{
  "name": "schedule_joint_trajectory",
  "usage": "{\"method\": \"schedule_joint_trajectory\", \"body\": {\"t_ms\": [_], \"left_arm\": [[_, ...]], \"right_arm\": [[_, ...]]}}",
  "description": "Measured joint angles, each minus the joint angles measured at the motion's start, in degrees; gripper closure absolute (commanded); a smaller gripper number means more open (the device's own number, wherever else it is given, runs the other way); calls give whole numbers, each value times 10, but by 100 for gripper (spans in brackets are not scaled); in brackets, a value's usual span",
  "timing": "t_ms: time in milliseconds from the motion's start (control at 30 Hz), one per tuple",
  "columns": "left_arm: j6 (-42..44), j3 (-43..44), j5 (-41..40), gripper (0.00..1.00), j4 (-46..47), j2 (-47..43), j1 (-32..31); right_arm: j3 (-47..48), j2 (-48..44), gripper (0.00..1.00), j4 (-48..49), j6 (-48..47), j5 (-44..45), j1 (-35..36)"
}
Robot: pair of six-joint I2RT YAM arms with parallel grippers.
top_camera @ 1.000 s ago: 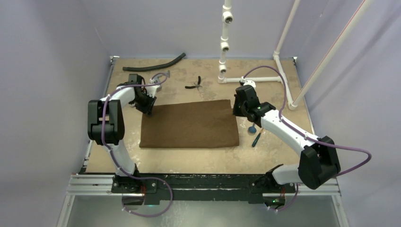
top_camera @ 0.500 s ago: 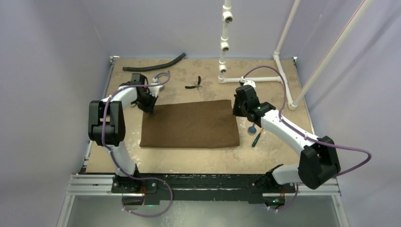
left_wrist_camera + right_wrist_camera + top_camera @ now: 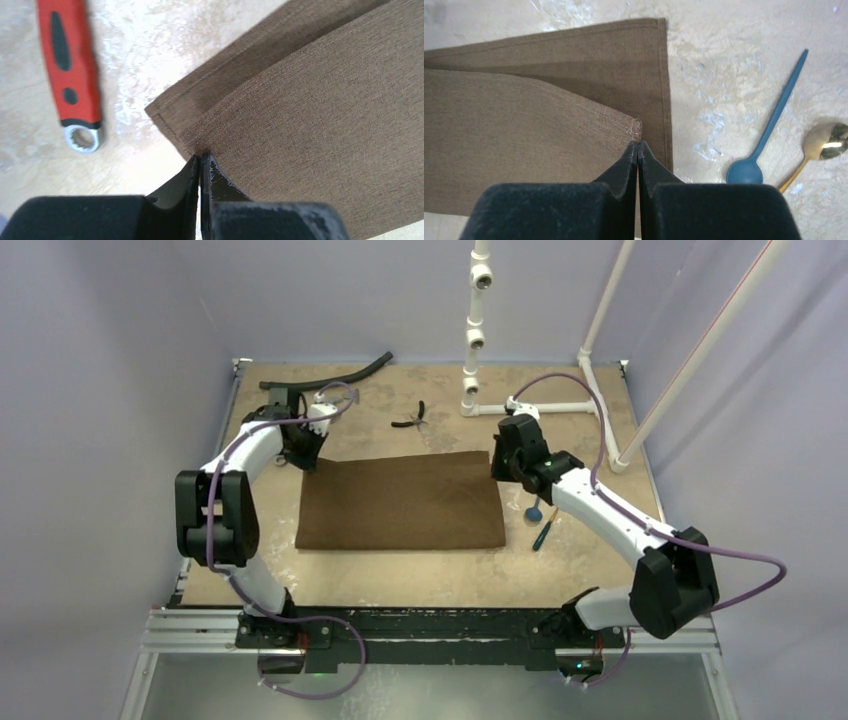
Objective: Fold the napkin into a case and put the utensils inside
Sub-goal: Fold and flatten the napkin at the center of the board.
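— What are your grippers doing right now?
— Your left gripper [image 3: 201,159] is clenching the hemmed corner of the upper layer of the plain dark-brown cloth napkin [image 3: 400,505]. Your right gripper [image 3: 638,146] is pinching the opposite upper-layer corner, holding it raised above the layer beneath.
— And the utensils?
— A slim blue round-bowled spoon [image 3: 764,135] and a gold spoon [image 3: 819,147] are lying right of your right fingertips, off the cloth. A red-handled ring wrench [image 3: 67,65] is lying ahead-left of your left fingertips.
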Motion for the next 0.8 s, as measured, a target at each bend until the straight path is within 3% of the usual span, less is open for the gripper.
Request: {"method": "schedule_joint_trajectory", "body": {"t_ms": [367, 800], "left_arm": [[-9, -1, -76, 100, 43, 5, 5], [-10, -26, -81, 100, 86, 36, 5]], "right_arm": [[94, 125, 100, 26, -28, 20, -3], [122, 243, 100, 48, -53, 63, -16]]}}
